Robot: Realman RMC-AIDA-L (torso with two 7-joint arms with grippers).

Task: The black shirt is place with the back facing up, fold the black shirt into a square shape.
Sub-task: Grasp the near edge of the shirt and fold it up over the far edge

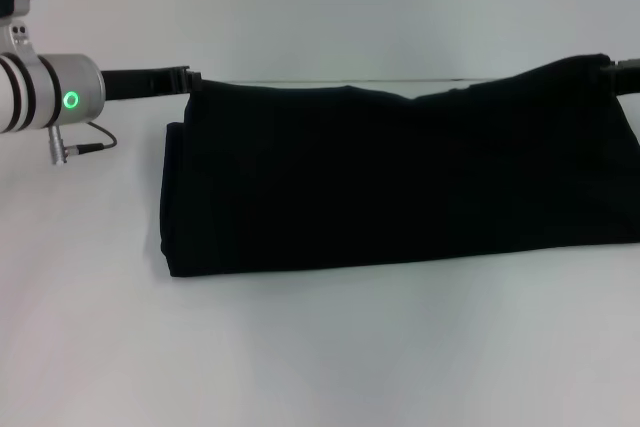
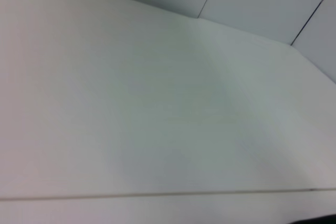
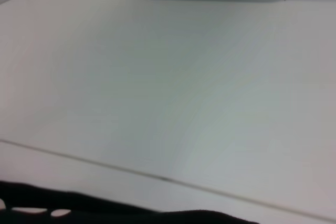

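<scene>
The black shirt (image 1: 400, 182) lies across the middle of the white table (image 1: 320, 347) as a wide, folded band, running from about 9 o'clock of the head view out past the 3 o'clock edge. Its near hem rests flat on the table, and a doubled layer shows at its left end. Its far edge is lifted and pulled fairly straight between the two arms, sagging a little near the middle. The left gripper (image 1: 185, 79) comes in from 10 o'clock, its dark fingers reaching level to the shirt's far left corner and meeting the cloth there; the fingertips are pinched together on it. The left arm's silver wrist, with a green ring light, sits at the 9 o'clock edge. The right gripper (image 1: 622, 71) shows only as a dark tip at 2 o'clock, touching the raised far right corner of the shirt; its grip is closed on the cloth too. The left wrist view shows bare table, and the right wrist view shows a strip of black cloth (image 3: 131, 213) along one edge.
</scene>
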